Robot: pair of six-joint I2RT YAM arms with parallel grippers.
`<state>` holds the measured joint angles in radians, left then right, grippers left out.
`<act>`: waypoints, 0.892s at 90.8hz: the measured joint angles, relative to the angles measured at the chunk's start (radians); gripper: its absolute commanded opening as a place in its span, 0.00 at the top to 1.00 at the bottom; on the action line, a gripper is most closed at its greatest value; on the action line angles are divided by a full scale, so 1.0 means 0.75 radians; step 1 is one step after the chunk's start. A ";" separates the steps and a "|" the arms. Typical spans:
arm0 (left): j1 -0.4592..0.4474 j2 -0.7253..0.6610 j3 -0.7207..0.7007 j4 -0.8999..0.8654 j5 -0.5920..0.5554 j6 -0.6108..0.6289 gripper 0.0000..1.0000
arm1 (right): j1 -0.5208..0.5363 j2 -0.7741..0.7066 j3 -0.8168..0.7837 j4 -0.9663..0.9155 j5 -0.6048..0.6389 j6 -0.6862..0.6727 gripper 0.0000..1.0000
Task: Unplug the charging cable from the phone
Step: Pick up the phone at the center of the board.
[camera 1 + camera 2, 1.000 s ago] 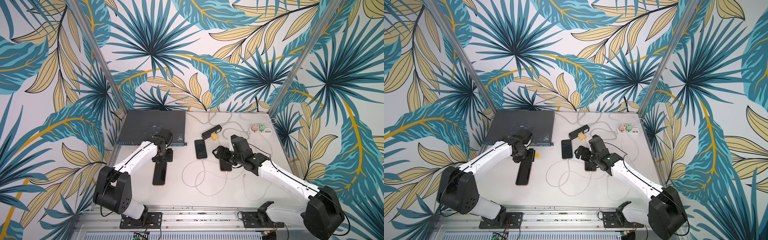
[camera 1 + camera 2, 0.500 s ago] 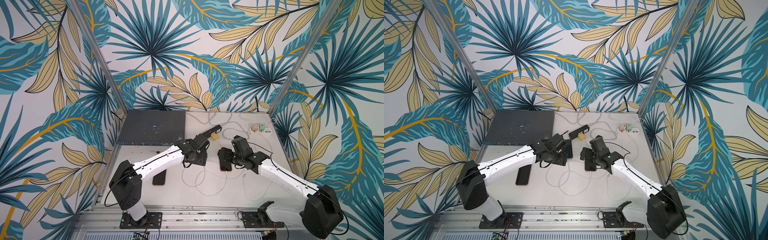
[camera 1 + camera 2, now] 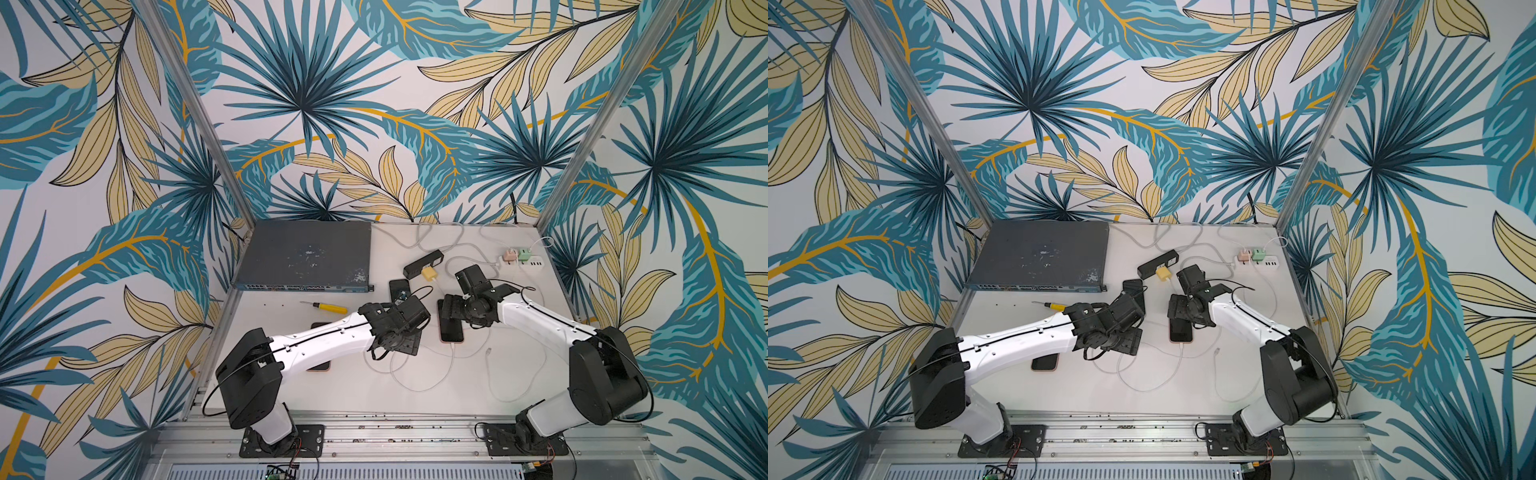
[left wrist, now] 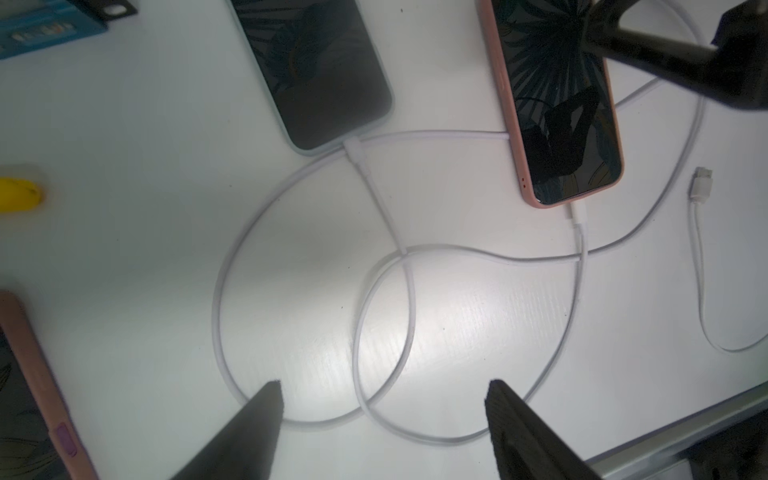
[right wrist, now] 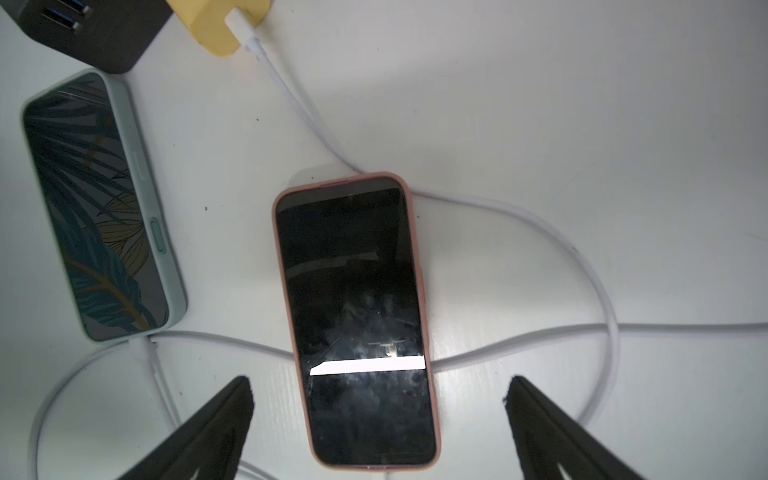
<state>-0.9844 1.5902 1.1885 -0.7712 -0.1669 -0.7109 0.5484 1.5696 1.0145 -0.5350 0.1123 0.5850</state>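
Presently left hand (image 4: 383,384) and right hand (image 5: 379,380) gape empty; white charging cable (image 4: 579,241) sits plugged into pink-cased black phone (image 5: 357,311).

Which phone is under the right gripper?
The plugged-in pink phone, centred below the open right gripper; the mint phone lies beside it, the other pink phone under the left arm.

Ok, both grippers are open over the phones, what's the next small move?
Probably lower the right gripper and close it on the pink-cased phone to brace it: its open jaws straddle the phone, and the white charging cable is still plugged into its end.
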 measured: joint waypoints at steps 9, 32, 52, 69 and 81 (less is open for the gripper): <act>-0.001 -0.046 -0.060 0.016 -0.013 -0.017 0.20 | 0.000 0.082 0.060 -0.009 -0.009 -0.018 0.03; -0.001 -0.076 -0.120 0.038 -0.027 -0.029 0.19 | 0.000 0.207 0.144 -0.039 -0.021 -0.043 0.03; -0.001 -0.076 -0.137 0.068 -0.027 -0.031 0.18 | 0.000 0.265 0.164 -0.047 -0.021 -0.058 0.03; -0.001 -0.076 -0.160 0.076 -0.026 -0.039 0.18 | 0.000 0.307 0.164 -0.047 -0.023 -0.068 0.03; -0.001 -0.076 -0.163 0.077 -0.026 -0.047 0.18 | 0.000 0.319 0.164 -0.046 -0.037 -0.078 0.04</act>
<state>-0.9852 1.5333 1.0664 -0.7132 -0.1867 -0.7464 0.5484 1.8091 1.1378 -0.5694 0.0849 0.5266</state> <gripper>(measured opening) 0.816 0.967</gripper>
